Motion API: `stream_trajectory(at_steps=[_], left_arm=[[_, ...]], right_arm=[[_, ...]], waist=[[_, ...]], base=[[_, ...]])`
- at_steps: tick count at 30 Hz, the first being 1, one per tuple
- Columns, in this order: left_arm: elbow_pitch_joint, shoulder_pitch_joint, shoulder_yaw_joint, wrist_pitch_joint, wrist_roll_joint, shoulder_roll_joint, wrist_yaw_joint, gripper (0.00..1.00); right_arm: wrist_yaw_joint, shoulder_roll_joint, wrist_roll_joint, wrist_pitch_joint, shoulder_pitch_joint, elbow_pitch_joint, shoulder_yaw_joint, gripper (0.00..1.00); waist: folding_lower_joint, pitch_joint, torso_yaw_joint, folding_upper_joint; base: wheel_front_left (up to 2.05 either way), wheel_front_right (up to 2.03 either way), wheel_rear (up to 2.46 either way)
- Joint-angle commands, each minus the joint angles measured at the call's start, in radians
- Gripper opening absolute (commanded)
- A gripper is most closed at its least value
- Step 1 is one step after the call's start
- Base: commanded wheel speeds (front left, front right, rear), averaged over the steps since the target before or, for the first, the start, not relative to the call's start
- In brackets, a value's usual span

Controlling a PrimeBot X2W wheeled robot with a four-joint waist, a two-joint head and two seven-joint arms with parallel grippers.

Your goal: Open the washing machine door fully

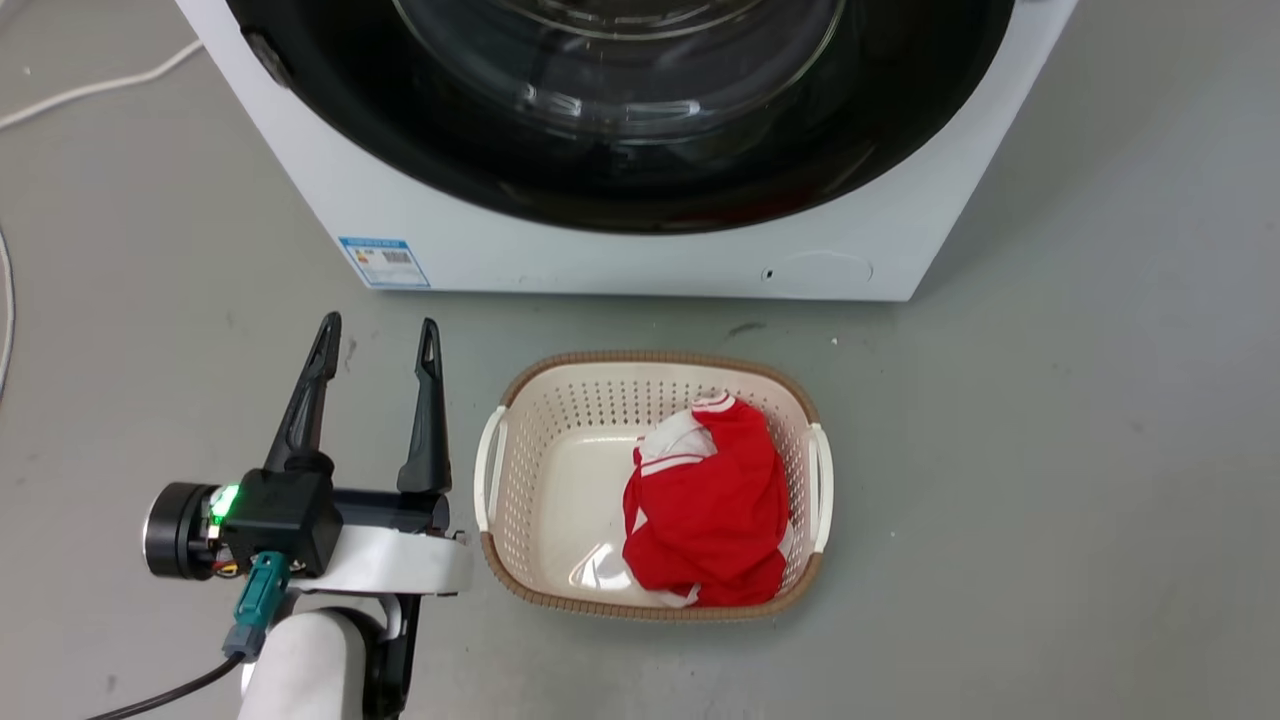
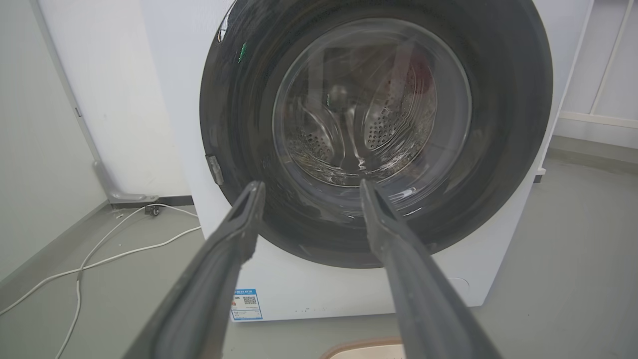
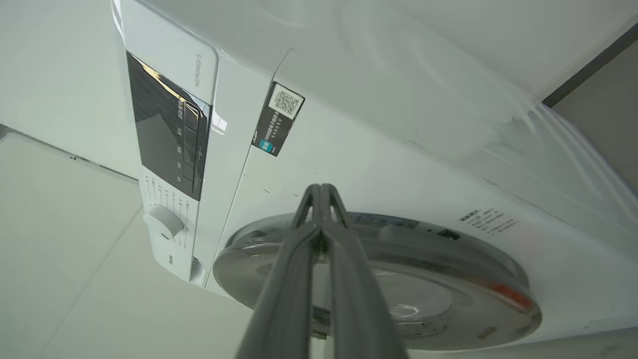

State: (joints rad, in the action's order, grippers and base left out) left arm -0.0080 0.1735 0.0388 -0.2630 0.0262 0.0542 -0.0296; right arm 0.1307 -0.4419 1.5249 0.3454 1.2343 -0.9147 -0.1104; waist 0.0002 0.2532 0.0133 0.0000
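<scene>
I am holding my left gripper (image 1: 379,332) low over the grey floor (image 1: 1050,450), its fingers spread wide apart and gripping nothing, pointing towards the washing machine door (image 1: 640,205); the door is sitting ajar, a little off the white washing machine (image 1: 600,265) ahead of me; my right gripper (image 3: 321,192) is pressing its fingers together, empty, aimed near the door's rim; a basket (image 1: 655,358) holding a red garment (image 1: 710,500) is standing just beside my left gripper.

The basket (image 1: 650,357) holding a garment (image 1: 707,500) sits before the washing machine (image 1: 600,262), right of the left end effector (image 1: 380,322)
</scene>
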Motion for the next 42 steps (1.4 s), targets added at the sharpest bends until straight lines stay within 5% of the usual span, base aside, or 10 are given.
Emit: stream_trajectory(at_steps=[1, 19, 29, 42], left_arm=[[-0.007, 0.018, 0.004, -0.002, -0.005, -0.001, 0.002, 1.00], [-0.041, 0.122, 0.050, -0.002, 0.000, -0.004, 0.034, 1.00], [-0.039, 0.143, 0.066, -0.002, 0.001, -0.004, 0.041, 1.00], [-0.022, 0.154, 0.077, -0.002, 0.011, -0.004, 0.048, 1.00]], right_arm=[[0.000, 0.006, -0.014, 0.024, 0.034, -0.019, -0.019, 0.00], [0.000, 0.064, -0.135, 0.190, 0.260, -0.128, -0.148, 0.00], [0.000, 0.073, -0.156, 0.203, 0.283, -0.139, -0.155, 0.00], [0.000, 0.088, -0.091, 0.371, 0.223, -0.079, -0.140, 0.00]], waist=[[-0.0002, 0.033, 0.011, 0.0000], [-0.0002, 0.199, 0.041, 0.0000], [-0.0002, 0.233, 0.049, 0.0000], [-0.0002, 0.224, 0.041, 0.0000]], base=[[0.00, 0.00, 0.00], [0.00, 0.00, 0.00], [0.00, 0.00, 0.00], [0.00, 0.00, 0.00]])
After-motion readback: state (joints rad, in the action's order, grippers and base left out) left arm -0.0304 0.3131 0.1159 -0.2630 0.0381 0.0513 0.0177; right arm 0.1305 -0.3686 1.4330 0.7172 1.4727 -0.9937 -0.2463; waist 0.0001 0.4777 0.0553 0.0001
